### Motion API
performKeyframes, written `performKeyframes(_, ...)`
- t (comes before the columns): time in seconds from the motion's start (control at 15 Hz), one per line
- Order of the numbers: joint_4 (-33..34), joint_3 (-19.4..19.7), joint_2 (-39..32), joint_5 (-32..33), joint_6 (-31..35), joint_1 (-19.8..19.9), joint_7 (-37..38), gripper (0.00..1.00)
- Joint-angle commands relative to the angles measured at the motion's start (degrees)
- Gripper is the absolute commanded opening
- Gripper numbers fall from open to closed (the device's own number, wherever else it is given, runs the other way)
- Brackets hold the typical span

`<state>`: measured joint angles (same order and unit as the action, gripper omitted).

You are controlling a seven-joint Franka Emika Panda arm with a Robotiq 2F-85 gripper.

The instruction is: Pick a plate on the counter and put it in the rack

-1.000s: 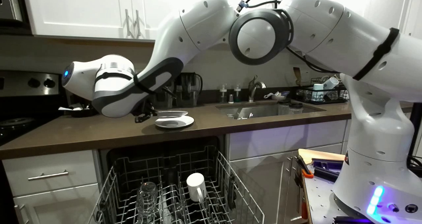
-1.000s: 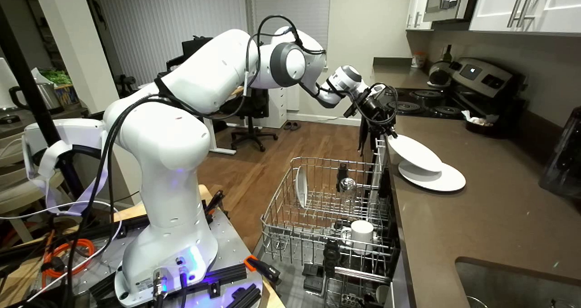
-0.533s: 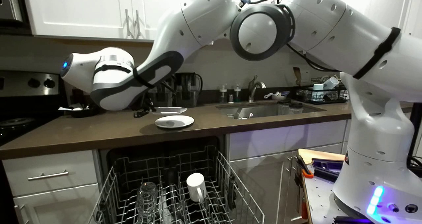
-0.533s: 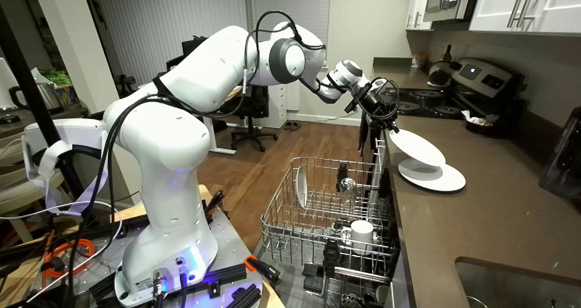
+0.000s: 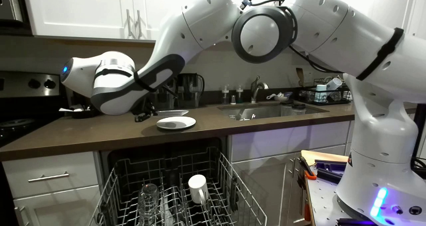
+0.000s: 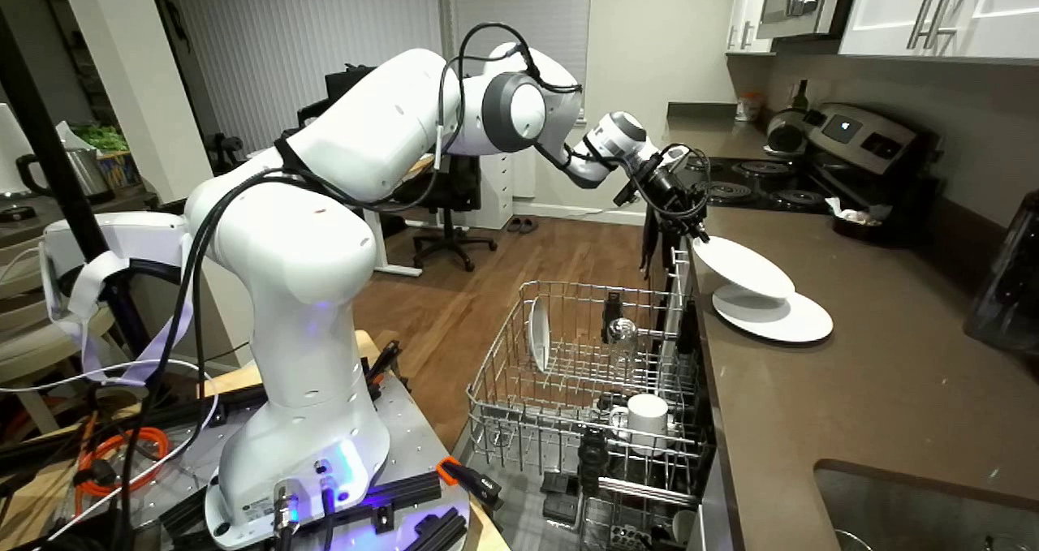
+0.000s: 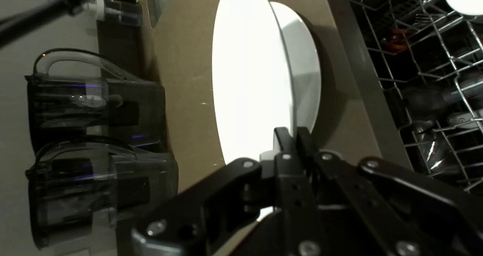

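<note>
My gripper point(image 7: 293, 133) is shut on the rim of a white plate point(image 7: 251, 71). The held plate is tilted and hangs just above a second white plate point(image 7: 307, 75), which lies flat on the dark brown counter point(image 7: 185, 78). In an exterior view a narrow gap shows between the held plate point(image 5: 172, 113) and the lower plate point(image 5: 176, 123). In an exterior view the gripper point(image 6: 700, 236) is at the held plate's far edge and the plate point(image 6: 745, 265) slopes down toward the sink. The wire rack point(image 6: 584, 285) is pulled out beside the counter, lower than its top.
A white mug point(image 5: 198, 187) and a clear glass point(image 5: 148, 199) stand in the rack. Another white plate point(image 6: 539, 333) stands upright at its outer side. Two dark pitchers point(image 7: 71, 101) stand at the wall behind the plates. The sink point(image 5: 266, 112) is farther along the counter.
My gripper has lifted the held plate slightly off the lower plate, then sunk a little in the last half second. The lower plate and the rack have not moved.
</note>
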<state>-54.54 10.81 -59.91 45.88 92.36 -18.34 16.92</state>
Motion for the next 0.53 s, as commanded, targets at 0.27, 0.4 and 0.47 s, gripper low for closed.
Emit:
performKeyframes(0.27, -0.4, 0.1, 1.0, 0.4, -3.3, -2.9, 0.6, 0.05)
performKeyframes(0.4, -0.6, -0.1, 1.3, 0.0, -4.1, -3.7, 0.7, 0.05)
performKeyframes(0.47, -0.7, -0.2, 1.5, -0.2, -4.5, -4.0, 0.8, 0.05)
